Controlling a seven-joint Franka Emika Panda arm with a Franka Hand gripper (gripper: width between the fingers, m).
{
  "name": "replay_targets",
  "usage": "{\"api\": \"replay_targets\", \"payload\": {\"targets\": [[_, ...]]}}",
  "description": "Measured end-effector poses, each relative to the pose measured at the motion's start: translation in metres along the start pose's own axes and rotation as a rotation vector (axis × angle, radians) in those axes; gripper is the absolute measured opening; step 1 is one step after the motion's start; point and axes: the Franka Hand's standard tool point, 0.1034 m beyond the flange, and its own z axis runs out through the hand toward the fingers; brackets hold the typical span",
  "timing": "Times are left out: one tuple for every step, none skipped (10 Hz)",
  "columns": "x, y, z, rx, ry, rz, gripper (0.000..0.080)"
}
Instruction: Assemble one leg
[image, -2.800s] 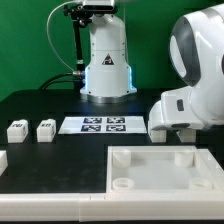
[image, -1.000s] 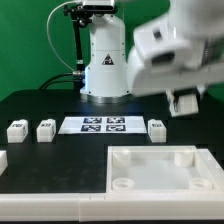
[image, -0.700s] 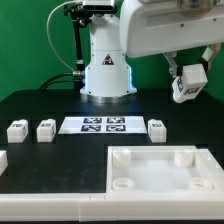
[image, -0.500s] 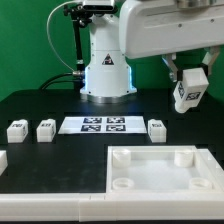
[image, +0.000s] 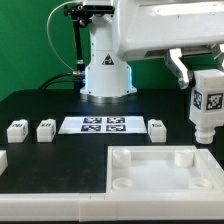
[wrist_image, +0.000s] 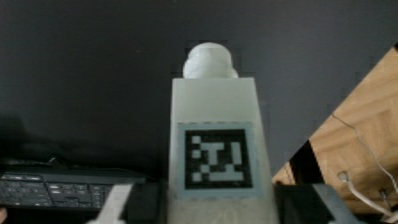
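Observation:
My gripper (image: 199, 80) is shut on one leg (image: 206, 106), a white block with a black-and-white tag. It holds the leg upright in the air at the exterior view's right, round peg end down, above the far right corner of the large white tray-like piece (image: 150, 183). In the wrist view the leg (wrist_image: 217, 125) fills the middle between my two dark fingers (wrist_image: 143, 206), peg tip pointing away. Three more legs lie on the black table: two at the left (image: 16, 129) (image: 45, 129) and one (image: 156, 128) right of the marker board (image: 103, 125).
The arm's white base (image: 107, 65) stands behind the marker board. A white block (image: 3, 160) lies at the left edge. A long white piece (image: 50, 206) lies along the front. The tray-like piece has round corner sockets (image: 121, 184).
The gripper has lifted a leg from the table near the tray. It then carried it higher and toward the front and turned it from tilted to upright.

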Motion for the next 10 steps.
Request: {"api": "replay_targets", "payload": {"targets": [[-0.005, 0.001, 0.001, 0.001, -0.021, -0.003, 0.0291], [-0.004, 0.001, 0.001, 0.001, -0.02, -0.003, 0.0291], [-0.009, -0.002, 0.003, 0.003, -0.021, -0.002, 0.0291], [-0.027, -0.013, 0.01, 0.008, -0.015, -0.007, 0.0291], [-0.039, -0.019, 0.018, 0.013, -0.036, -0.014, 0.0291], [-0.046, -0.02, 0.026, 0.013, -0.034, -0.014, 0.0291], [-0.053, -0.02, 0.035, 0.013, -0.027, -0.013, 0.0291], [-0.059, -0.021, 0.042, 0.014, -0.022, -0.012, 0.0291], [-0.063, -0.021, 0.045, 0.015, -0.029, -0.012, 0.0291], [-0.065, -0.021, 0.047, 0.016, -0.033, -0.012, 0.0291]]}}
